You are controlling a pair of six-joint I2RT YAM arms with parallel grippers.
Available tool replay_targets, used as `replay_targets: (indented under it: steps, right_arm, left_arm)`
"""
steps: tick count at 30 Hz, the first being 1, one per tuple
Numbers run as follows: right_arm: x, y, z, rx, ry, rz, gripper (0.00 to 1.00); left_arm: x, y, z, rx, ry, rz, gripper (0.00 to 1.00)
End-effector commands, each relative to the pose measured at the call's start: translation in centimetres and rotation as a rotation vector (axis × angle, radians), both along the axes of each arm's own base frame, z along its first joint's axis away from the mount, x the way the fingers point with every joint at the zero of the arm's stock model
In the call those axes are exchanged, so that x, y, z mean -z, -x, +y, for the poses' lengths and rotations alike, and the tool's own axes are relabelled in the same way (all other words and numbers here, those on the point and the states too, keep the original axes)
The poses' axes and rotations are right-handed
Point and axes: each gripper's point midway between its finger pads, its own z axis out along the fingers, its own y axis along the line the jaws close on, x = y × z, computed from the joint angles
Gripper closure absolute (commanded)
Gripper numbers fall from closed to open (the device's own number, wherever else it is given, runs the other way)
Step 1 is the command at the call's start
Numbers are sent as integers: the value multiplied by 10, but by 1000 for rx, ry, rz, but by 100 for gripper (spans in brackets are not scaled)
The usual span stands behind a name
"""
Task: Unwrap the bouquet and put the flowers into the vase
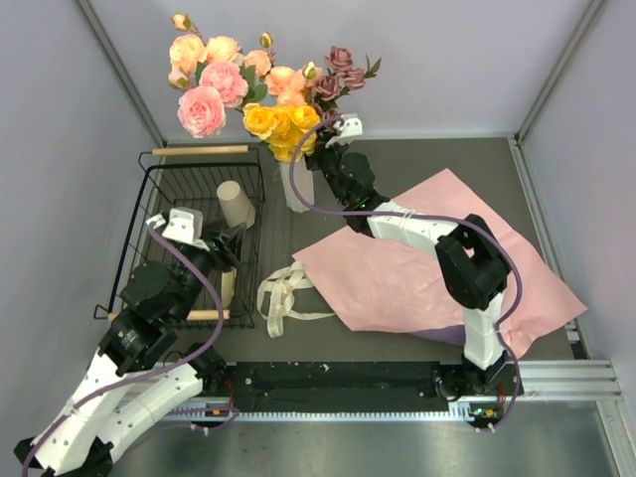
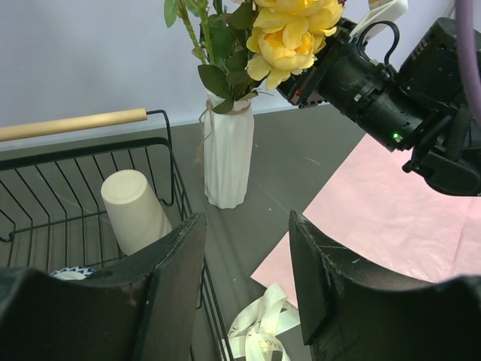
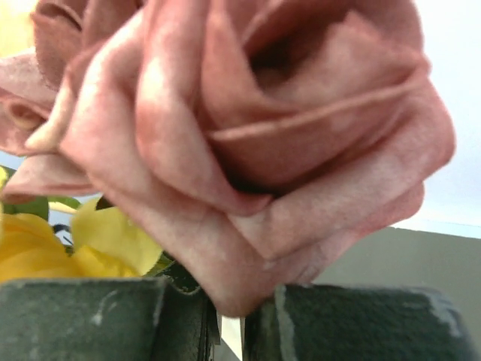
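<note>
- The left end effector (image 2: 246, 223) hovers over the wire basket (image 1: 159, 189), its jaws about halfway apart and holding nothing.
- A beige cup (image 1: 236, 204) leans inside the basket.
- The cream ribbon (image 1: 283, 293) lies loose on the counter (image 1: 417, 159), just right of the basket.
- The white ribbed vase (image 1: 297, 189) stands upright beside the basket's far right corner, and the flowers (image 1: 258, 84) stand in it.
- The right end effector (image 3: 239, 316) is closed right under a mauve rose, apparently pinching its stem, though the bloom hides the contact.
- The pink paper wrap (image 1: 427, 258) lies spread flat under the right arm.
</note>
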Motion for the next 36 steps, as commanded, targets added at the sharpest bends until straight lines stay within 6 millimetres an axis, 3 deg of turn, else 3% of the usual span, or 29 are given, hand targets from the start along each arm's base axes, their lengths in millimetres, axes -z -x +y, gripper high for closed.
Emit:
replay_targets:
  steps: [1,3,7,9,10,11,13,14,16,17,18,20,23,26,27,28,30,31,32,36]
  right_arm:
    - [3,5,16,-27,24,39,88]
    - [3,4,13,-17,32,61,82]
    - [-8,21,-2,-17,31,95,49]
    - [3,29,-9,-21,63,148,45]
    - [-9,37,-17,-21,58,145,40]
    - [-3,41,-21,-18,78,173,36]
    - [2,49,-31,-4,106,207,34]
    - [-9,55,-39,1,100,204,33]
    - [6,63,-49,13,146,253,31]
    - [-2,70,-58,17,145,255,31]
    - [14,76,-63,18,188,297,31]
    - [22,88,-73,18,212,331,30]
    - [38,113,-98,22,260,375,30]
    - [36,143,-133,38,290,377,30]
    - [26,155,-149,55,285,363,29]
    - [32,165,-165,83,328,397,27]
    - [28,175,-191,157,350,407,23]
    - [13,186,-206,174,333,385,21]
    - [19,195,-222,204,372,418,20]
    - [-21,230,-266,254,338,398,9]
  left_arm:
    - [-6,-1,1,-7,24,-17,47]
    - [-4,-1,1,-10,24,-12,47]
    - [-3,-2,0,-8,23,-8,46]
    - [-5,-3,0,-12,19,-13,46]
    - [-5,-4,0,-15,17,-14,46]
    - [-6,-5,1,-20,16,-17,46]
    - [-5,-7,-1,-22,10,-14,46]
    - [-6,-7,-2,-20,14,-14,46]
    - [-8,-10,-5,-12,19,-14,45]
    - [-7,-10,-7,-5,24,-10,45]
    - [-8,-11,-10,4,27,-8,45]
    - [-9,-12,-14,15,46,-2,45]
    - [-10,-14,-20,30,69,5,44]
    - [-13,-18,-27,46,89,6,44]
    - [-17,-19,-28,49,96,3,44]
    - [-18,-20,-31,57,97,4,44]
    - [-20,-24,-35,60,100,5,44]
    - [-21,-25,-36,59,104,2,44]
    - [-22,-27,-38,58,111,-2,44]
    - [-39,-29,-38,55,131,-28,44]
